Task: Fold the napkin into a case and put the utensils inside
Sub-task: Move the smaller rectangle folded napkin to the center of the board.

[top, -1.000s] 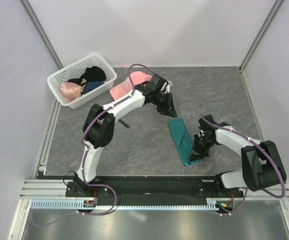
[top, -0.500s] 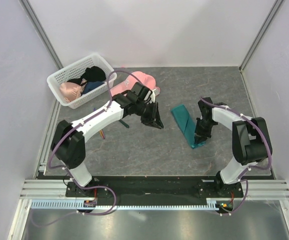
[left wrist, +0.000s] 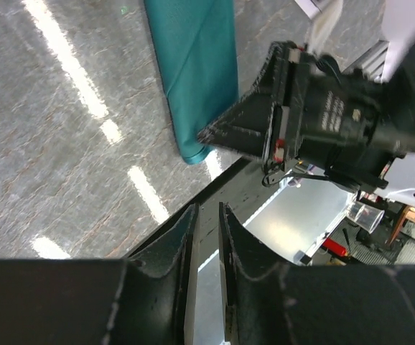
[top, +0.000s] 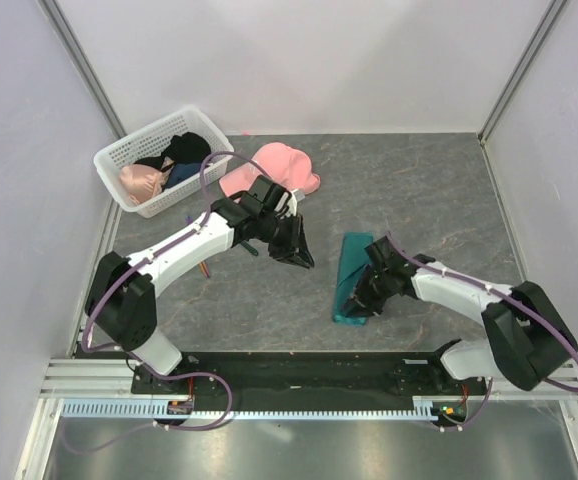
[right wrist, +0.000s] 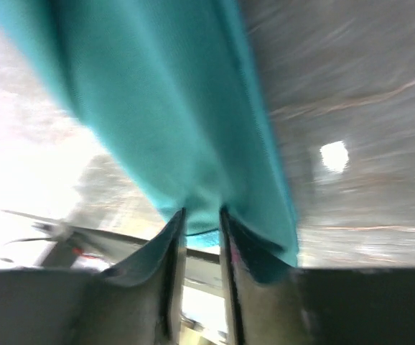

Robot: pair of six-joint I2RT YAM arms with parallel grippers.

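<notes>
Case point(top: 354, 272) dragged nearer, L arm retracted

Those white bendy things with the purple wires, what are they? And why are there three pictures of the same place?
They are two robot arms fixed to the near edge of a grey table. One picture looks down from above. The other two come from little cameras on each arm's wrist, so you see its own fingers up close.

On the table lies a teal-green napkin, folded into a long strip. At the back are a pink cap and a white basket with clothes in it.

The right gripper has its fingers parted over the near end of the napkin. The left gripper hangs over the table with its fingers nearly together and nothing between them.
</notes>
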